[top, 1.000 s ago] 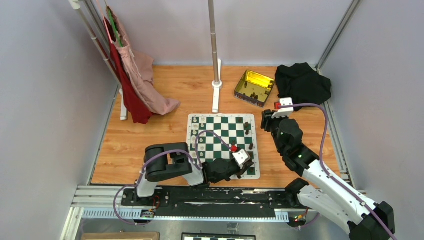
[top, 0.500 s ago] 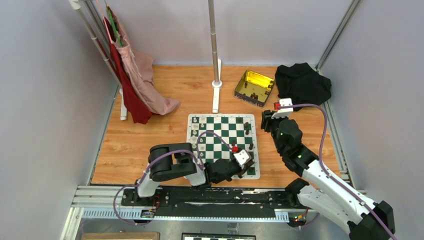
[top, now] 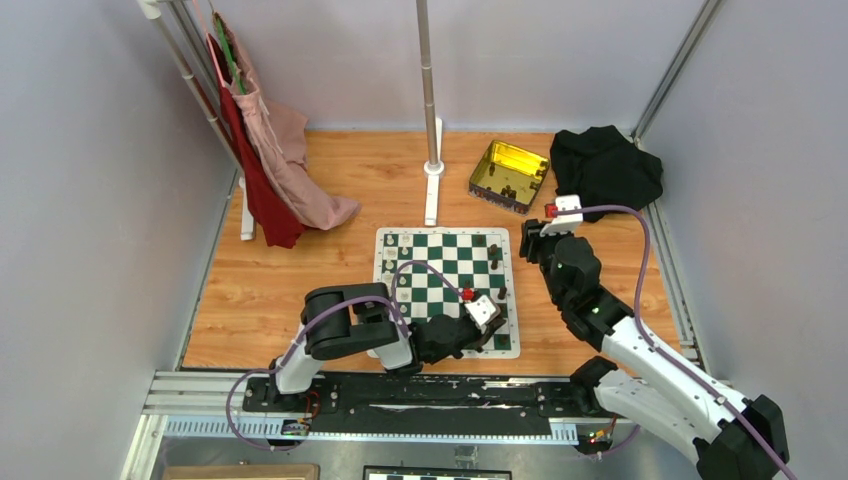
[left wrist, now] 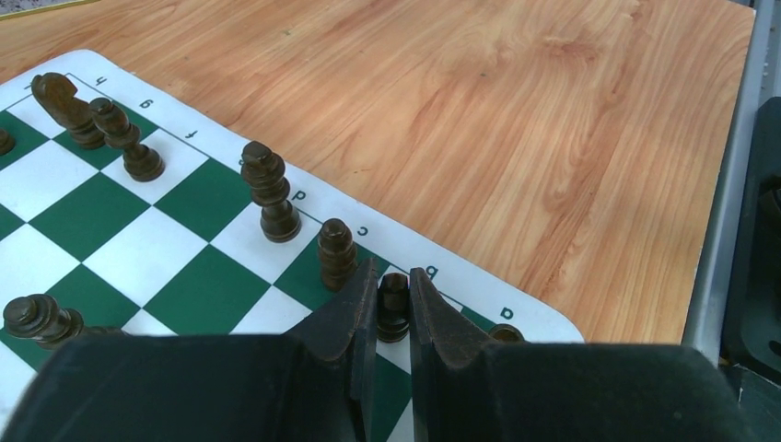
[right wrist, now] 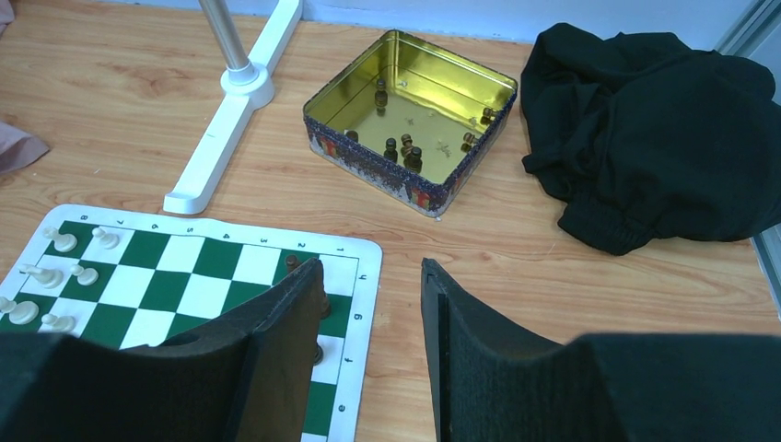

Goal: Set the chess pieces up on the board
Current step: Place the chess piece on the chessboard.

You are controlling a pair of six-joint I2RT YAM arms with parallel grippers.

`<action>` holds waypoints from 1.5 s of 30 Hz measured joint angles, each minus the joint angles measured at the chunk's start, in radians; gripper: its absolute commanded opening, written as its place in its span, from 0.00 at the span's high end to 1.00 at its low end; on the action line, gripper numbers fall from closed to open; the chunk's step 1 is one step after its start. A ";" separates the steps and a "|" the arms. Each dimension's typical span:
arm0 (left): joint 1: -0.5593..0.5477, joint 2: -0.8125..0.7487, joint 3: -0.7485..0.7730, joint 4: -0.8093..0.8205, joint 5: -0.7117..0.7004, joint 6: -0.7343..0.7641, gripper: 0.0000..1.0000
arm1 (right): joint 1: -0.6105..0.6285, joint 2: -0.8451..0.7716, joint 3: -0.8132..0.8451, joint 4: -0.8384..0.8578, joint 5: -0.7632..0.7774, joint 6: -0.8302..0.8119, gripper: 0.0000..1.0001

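Note:
The green-and-white board [left wrist: 110, 249] lies near my left arm. My left gripper [left wrist: 394, 280] is shut on a dark brown chess piece [left wrist: 394, 308] that stands upright in the edge row by the letter b. More dark chess pieces stand along that row, among them a tall one [left wrist: 269, 189] and a knight [left wrist: 60, 106]. From above, the left gripper [top: 496, 334] is over the board's [top: 445, 270] near right corner. My right gripper [right wrist: 373, 269] hangs open and empty past the board's [right wrist: 184, 253] right edge, over bare wood.
A gold tin [right wrist: 368, 170] behind the board holds several dark pieces [right wrist: 405, 152]. A black cloth [right wrist: 645, 120] lies to its right. A white pole base [right wrist: 230, 138] stands behind the board. Cream pieces [right wrist: 55, 241] line the board's left side. Clothes [top: 270, 160] hang at the back left.
The left arm's elbow has shifted a little to the right while its gripper stayed on the piece. The right gripper has edged slightly back and left.

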 measured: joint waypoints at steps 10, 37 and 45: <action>0.005 0.009 0.019 0.004 0.020 -0.012 0.84 | 0.000 0.019 0.000 0.005 0.000 -0.002 0.53; 0.005 0.031 0.020 0.018 0.015 -0.053 0.43 | 0.000 0.028 0.000 0.005 0.000 -0.003 0.52; 0.005 0.031 0.002 0.034 -0.021 -0.050 0.43 | 0.000 0.030 0.000 0.005 0.000 -0.003 0.52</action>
